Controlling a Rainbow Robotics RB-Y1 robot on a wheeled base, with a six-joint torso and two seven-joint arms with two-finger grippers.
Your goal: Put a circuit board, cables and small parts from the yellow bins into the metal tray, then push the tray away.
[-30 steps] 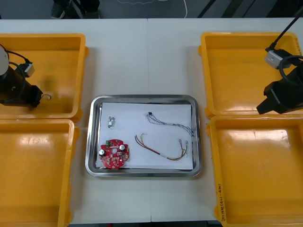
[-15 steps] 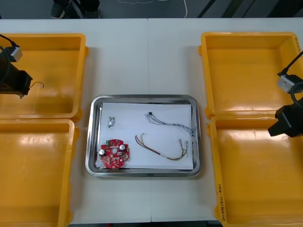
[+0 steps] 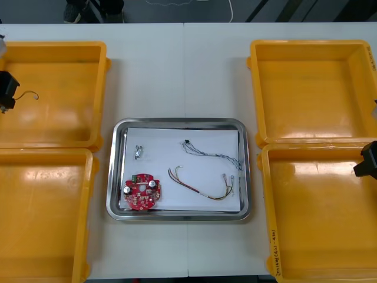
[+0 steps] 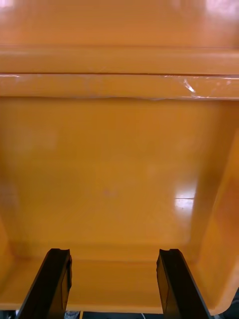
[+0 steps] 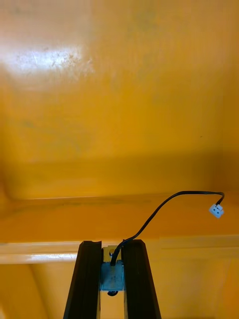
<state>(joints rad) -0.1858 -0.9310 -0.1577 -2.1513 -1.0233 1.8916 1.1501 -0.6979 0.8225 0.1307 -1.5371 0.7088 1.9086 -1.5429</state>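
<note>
1. The left gripper (image 3: 5, 97) is way over at the left edge of the front view, above the far left yellow bin (image 3: 70, 132). Its jaws are clamped on one end of a black cable (image 3: 26, 94). In the left wrist view the two fingers (image 5: 89, 279) stand close together, with the cable's end and a small blue piece (image 5: 111, 276) pinched between them.
2. The rest of that cable curves out past the fingertips over the bin and ends in a little white connector (image 5: 216, 210). I honestly can't tell whether that end touches the bin floor.
3. The right gripper (image 3: 366, 160) is at the right edge of the front view, over the near right yellow bin (image 3: 318, 236) and close to its far outer corner. Its jaws are spread wide with nothing in them, and there's just orange bin floor between the fingers (image 4: 55, 279) in the right wrist view.
4. The metal tray (image 3: 177, 122) sits mid-table (image 3: 182, 71) between the bin pairs, and it's white inside.
5. Stuff in the tray:
   - The red circuit board (image 3: 141, 191) is in the near left corner.
   - A small metal part (image 3: 139, 151) lies just beyond the board.
   - The blue and white cable (image 3: 212, 153) is in the far right part.
   - The red and yellow cable (image 3: 203, 188) is nearer the front, to the right of the board.
6. The far right yellow bin (image 3: 312, 88) and near left yellow bin (image 3: 44, 212) flank the tray too.
</note>
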